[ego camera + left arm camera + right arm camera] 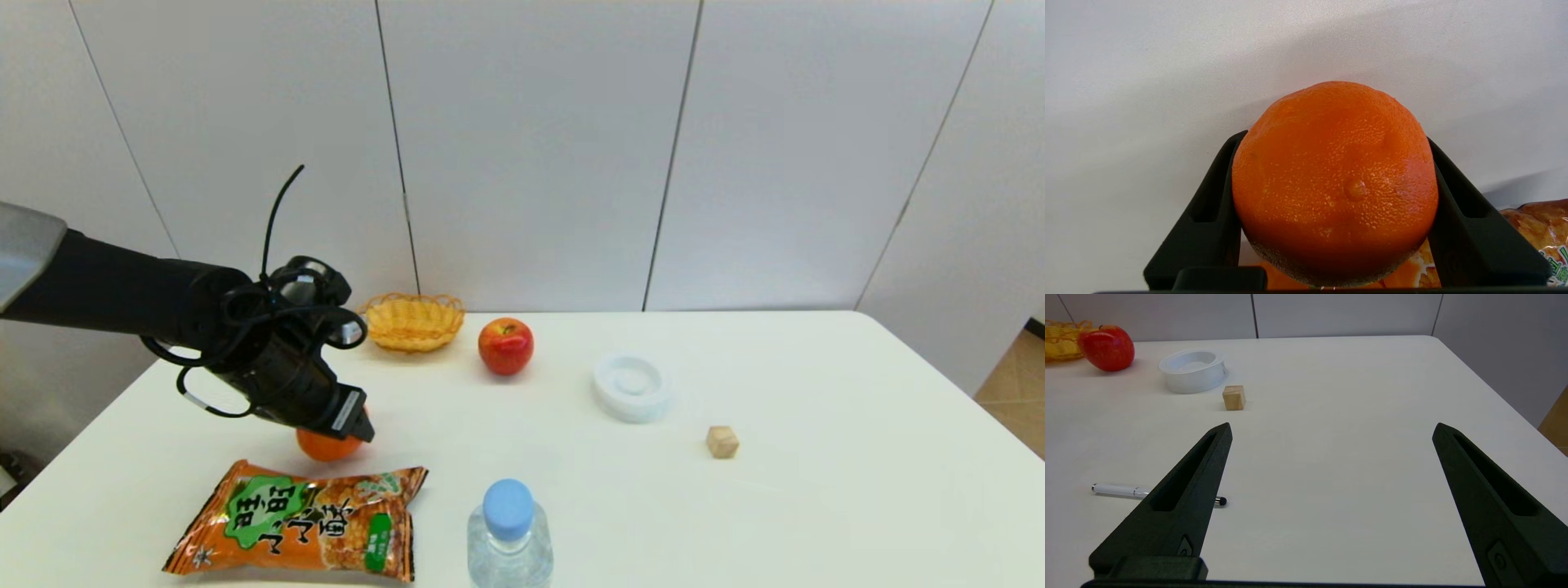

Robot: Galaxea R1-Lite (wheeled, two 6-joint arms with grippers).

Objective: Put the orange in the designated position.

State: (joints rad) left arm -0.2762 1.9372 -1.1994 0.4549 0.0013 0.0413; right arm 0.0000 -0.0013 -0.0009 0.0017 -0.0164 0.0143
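The orange is clamped between the fingers of the left gripper, low over the white worktop just behind the snack bag. The right gripper is held with fingers wide apart over bare worktop, near a pen.

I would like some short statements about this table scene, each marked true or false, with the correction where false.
1. The left gripper holds the orange between its fingers. True.
2. The right gripper holds the wooden cube. False: its fingers are wide apart with nothing between them, and the cube sits on the table.
3. The red apple lies inside the yellow basket. False: it stands on the table beside the basket.
4. The snack bag lies close to the orange. True.
5. The water bottle has a blue cap. True.
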